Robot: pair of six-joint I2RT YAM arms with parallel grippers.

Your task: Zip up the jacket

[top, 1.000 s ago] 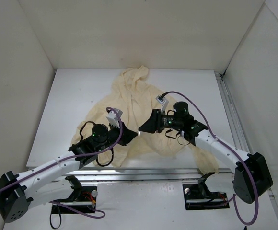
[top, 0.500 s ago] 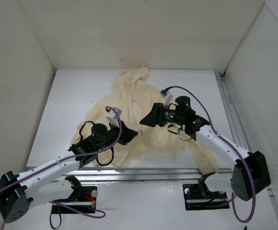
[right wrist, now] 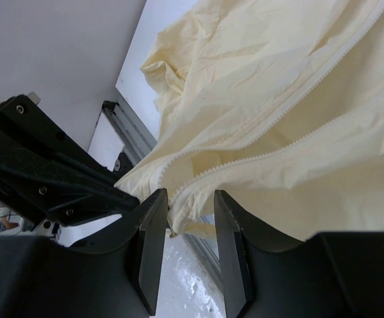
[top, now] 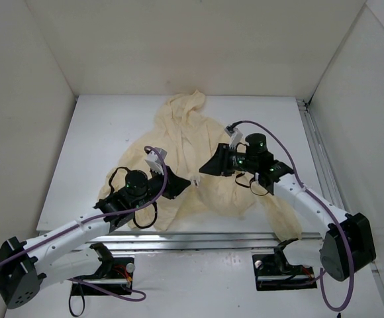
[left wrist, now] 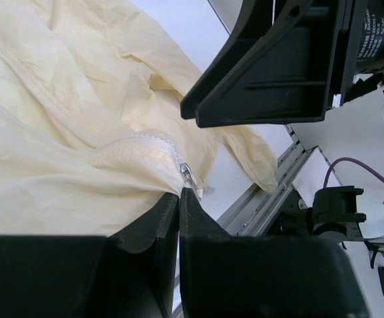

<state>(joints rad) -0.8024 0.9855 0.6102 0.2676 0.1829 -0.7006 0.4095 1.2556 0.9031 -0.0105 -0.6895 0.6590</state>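
Note:
The pale yellow jacket (top: 185,132) lies spread on the white table, hood toward the back wall. My left gripper (top: 187,182) is shut on the jacket's bottom hem. In the left wrist view its fingertips (left wrist: 180,196) pinch the fabric (left wrist: 59,132) just below the small metallic zipper pull (left wrist: 187,173). My right gripper (top: 202,171) hovers just right of it, jaws apart. In the right wrist view the gripper (right wrist: 191,199) is short of the jacket's lower edge (right wrist: 298,99) beside the zipper teeth (right wrist: 245,149), with nothing between its jaws.
A metal rail (top: 212,238) runs along the table's near edge. One jacket sleeve (top: 281,218) drapes over that edge at the right. White walls enclose the table on three sides. Purple cables (top: 271,149) loop off both arms.
My right gripper has drawn back a little, up and to the right, away from the left gripper's tip. The left arm has held still on the hem.

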